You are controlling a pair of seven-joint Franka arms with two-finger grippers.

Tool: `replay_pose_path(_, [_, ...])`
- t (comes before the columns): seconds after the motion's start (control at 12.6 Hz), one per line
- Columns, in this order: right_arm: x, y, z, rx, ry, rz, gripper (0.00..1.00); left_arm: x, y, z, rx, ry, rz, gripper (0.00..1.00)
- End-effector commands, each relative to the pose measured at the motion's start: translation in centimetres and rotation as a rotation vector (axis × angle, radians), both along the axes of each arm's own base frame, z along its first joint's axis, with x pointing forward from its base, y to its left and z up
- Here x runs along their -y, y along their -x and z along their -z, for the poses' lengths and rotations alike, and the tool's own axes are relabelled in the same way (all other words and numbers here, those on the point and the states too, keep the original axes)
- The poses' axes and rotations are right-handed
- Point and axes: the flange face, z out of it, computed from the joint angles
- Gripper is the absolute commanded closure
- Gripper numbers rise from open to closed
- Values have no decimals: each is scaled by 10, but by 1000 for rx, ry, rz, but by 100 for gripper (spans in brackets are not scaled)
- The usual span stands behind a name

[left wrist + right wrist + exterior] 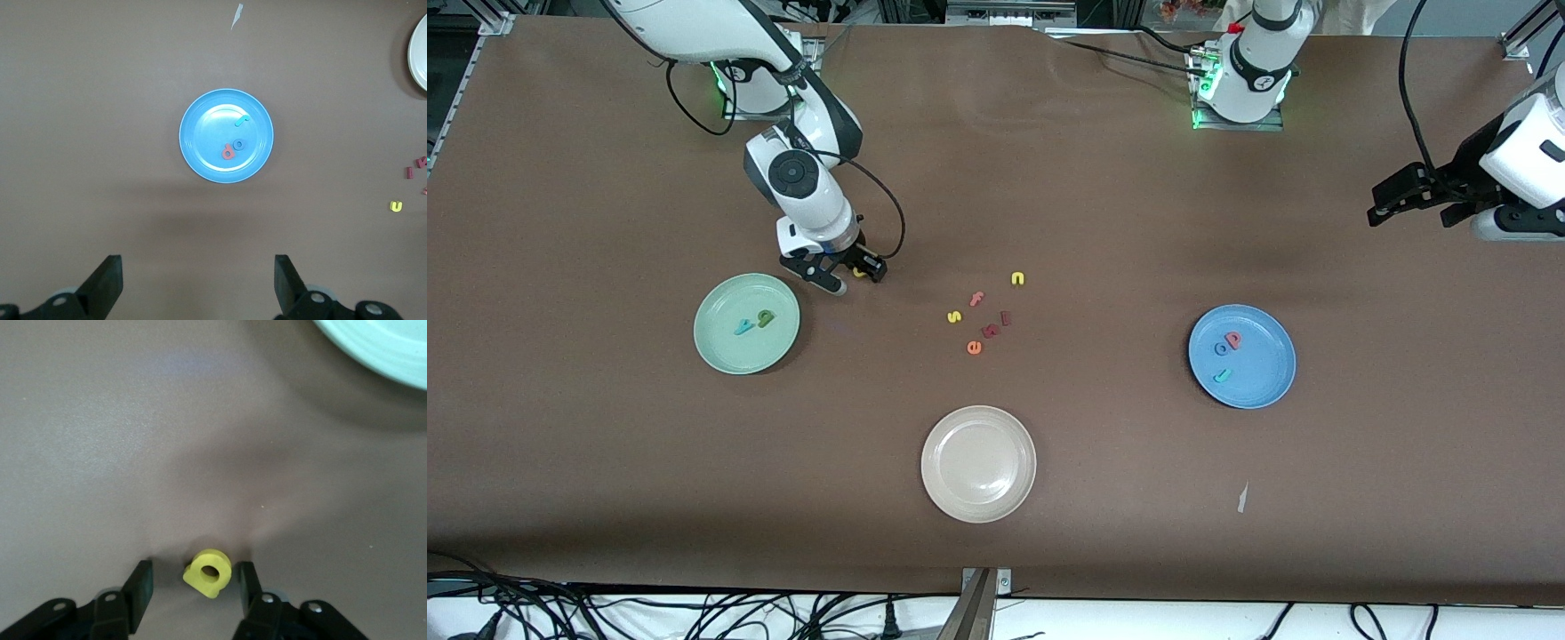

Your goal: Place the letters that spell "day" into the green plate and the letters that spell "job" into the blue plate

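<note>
We are looking at a robotics lab: two white robot arm bases point(1240, 76) bolted along the edge of a wide brown-covered desk point(1103, 196), loose black cables point(694, 613) trailing below it, and aluminium frame rails point(1009, 11).

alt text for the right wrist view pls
The right claw sits low over the brown table, its fingers straddling the yellow letter a without clearly touching it. An edge of the green plate shows nearby.
</note>
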Motion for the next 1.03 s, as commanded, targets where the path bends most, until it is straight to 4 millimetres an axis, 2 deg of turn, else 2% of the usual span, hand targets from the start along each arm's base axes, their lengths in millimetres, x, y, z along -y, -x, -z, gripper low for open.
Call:
replay_pose_path(0.0, [1,6,1,17,0,-10,43,-1,0,-8,20,-21,30,0])
replay_pose_path(0.71, [2,5,2,19,4,-21,73,-1,-1,-6,18,-20,29,0])
replay_pose_path(0.95, [3,2,-4,29,3,-33,77,4,-1,-9,23,-20,37,0])
